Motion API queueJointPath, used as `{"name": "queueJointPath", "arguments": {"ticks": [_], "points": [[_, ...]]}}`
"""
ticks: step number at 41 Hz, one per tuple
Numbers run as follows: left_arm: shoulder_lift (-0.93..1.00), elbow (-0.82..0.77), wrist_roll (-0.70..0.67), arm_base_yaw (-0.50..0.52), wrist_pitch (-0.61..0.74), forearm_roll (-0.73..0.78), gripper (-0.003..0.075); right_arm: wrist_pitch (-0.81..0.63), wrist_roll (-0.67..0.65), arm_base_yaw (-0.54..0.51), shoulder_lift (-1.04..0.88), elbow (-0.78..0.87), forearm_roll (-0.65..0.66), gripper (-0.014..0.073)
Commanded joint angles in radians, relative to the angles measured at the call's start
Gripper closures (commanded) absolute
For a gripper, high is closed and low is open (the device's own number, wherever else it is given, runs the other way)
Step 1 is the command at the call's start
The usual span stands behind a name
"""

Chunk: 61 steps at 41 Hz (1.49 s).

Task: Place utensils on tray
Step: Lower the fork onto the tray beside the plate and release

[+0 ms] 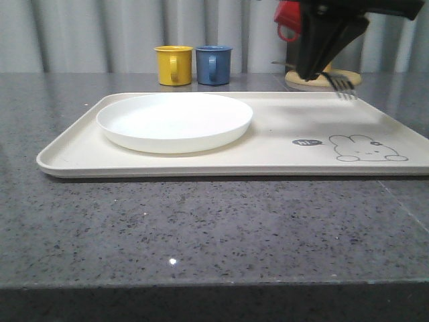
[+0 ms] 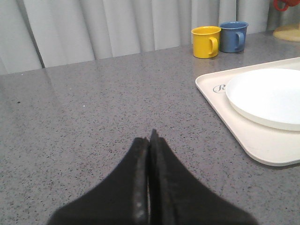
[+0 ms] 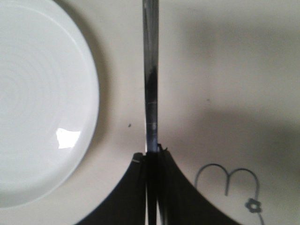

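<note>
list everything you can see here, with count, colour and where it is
rectangular cream tray with rabbit drawing: 1, cream, centre of the grey speckled table
round shallow white plate: 1, white, on the tray's left half
silver metal fork: 1, silver, held above the tray's far right part
yellow mug: 1, yellow, behind the tray
blue mug: 1, blue, right beside the yellow mug
red mug: 1, red, far right, partly hidden
round tan base: 1, tan, behind the tray's right end
left gripper: 1, black, shut, over bare table left of the tray
right gripper: 1, black, shut on the fork

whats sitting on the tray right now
A white plate rests on the cream tray, left side. The right hand holds a fork above it. Anything under the plate is hidden.
</note>
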<state>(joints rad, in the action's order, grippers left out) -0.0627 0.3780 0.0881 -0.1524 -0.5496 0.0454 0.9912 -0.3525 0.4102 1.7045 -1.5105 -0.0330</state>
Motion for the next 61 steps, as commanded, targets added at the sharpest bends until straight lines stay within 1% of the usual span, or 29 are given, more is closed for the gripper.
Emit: {"name": "queueJointPath", "arguments": {"ticks": [1, 9, 31, 33, 36, 43, 45, 46, 53, 59, 61], "points": [[-0.011, 0.025, -0.009, 0.003, 0.082, -0.001, 0.0738, -0.049, -0.066, 0.004, -0.021, -0.039, 0.021, 0.0655], [-0.011, 0.025, -0.009, 0.003, 0.082, -0.001, 0.0738, -0.101, -0.126, 0.006, 0.012, -0.039, 0.018, 0.0655], [-0.011, 0.025, -0.009, 0.003, 0.082, -0.001, 0.0738, -0.104, -0.134, 0.014, 0.101, -0.037, 0.012, 0.0648], [-0.011, 0.025, -0.009, 0.003, 0.082, -0.001, 0.0738, -0.100, -0.134, 0.014, 0.105, -0.037, 0.012, 0.0626], [-0.011, 0.025, -0.009, 0.003, 0.082, -0.001, 0.0738, -0.097, -0.135, 0.014, 0.107, -0.037, 0.012, 0.0565], [-0.011, 0.025, -0.009, 0.003, 0.082, -0.001, 0.0738, -0.098, -0.135, 0.014, 0.107, -0.037, 0.009, 0.0354], [-0.011, 0.025, -0.009, 0.003, 0.082, -0.001, 0.0738, -0.098, -0.135, 0.014, 0.105, -0.037, 0.009, 0.0316], [-0.011, 0.025, -0.009, 0.003, 0.082, -0.001, 0.0738, -0.098, -0.135, 0.014, 0.101, -0.037, 0.009, 0.0305], [-0.011, 0.025, -0.009, 0.003, 0.082, -0.001, 0.0738, -0.098, -0.135, 0.007, 0.045, -0.037, 0.024, 0.0305], [-0.011, 0.025, -0.009, 0.003, 0.082, -0.001, 0.0738, -0.049, -0.132, -0.054, -0.027, -0.037, 0.077, 0.0305], [-0.011, 0.025, -0.009, 0.003, 0.082, -0.001, 0.0738, -0.018, -0.105, -0.088, -0.050, -0.037, 0.095, 0.0305]]}}
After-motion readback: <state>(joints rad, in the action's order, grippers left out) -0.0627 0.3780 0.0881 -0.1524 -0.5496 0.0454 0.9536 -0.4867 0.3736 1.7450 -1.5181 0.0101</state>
